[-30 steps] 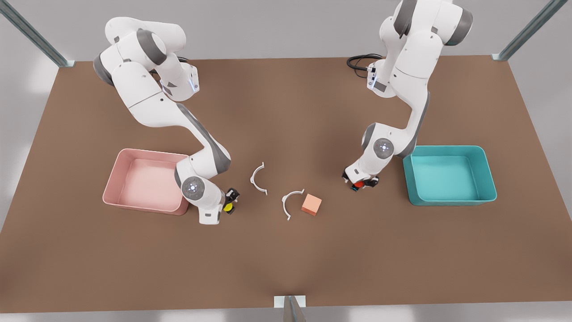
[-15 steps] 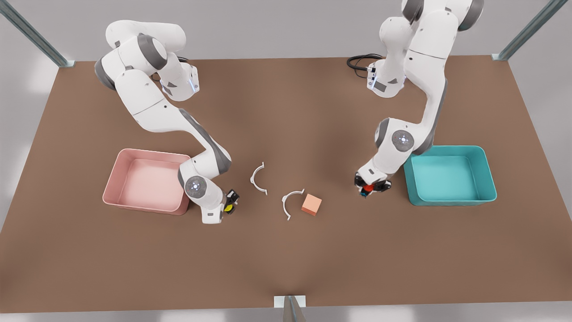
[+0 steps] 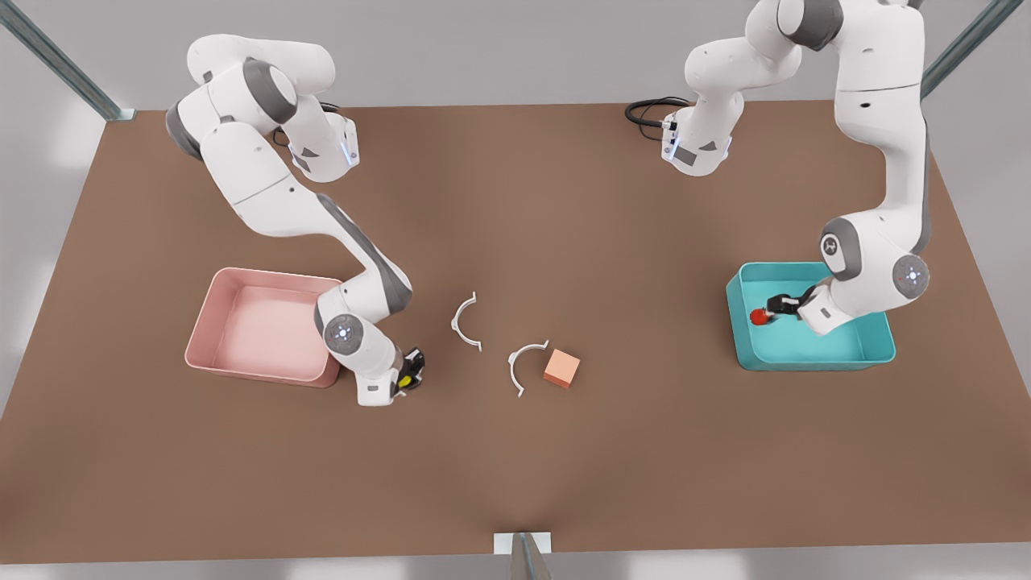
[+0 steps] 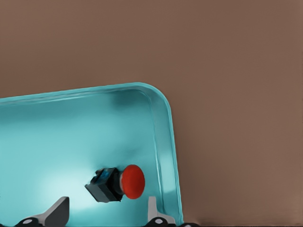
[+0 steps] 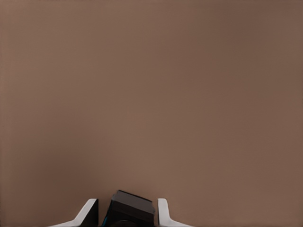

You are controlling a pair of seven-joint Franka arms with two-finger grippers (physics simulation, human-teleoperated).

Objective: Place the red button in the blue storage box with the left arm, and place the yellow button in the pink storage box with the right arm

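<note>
Holding, right gripper point(image 3: 409, 377): fingers closed on the yellow button point(image 3: 407, 376), just beside the pink storage box point(image 3: 211, 314), above the table point(image 3: 515, 451).
Left gripper point(image 3: 771, 308): over the blue storage box point(image 3: 882, 326), fingers spread apart.
Red button point(image 4: 115, 183): between the fingers point(image 4: 57, 211), untouched, inside the blue box near its wall.

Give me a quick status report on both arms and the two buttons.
Left pincer open over the blue storage box, red button lying inside. Right pincer shut on the yellow button, beside the pink storage box. Nothing blocking.
</note>
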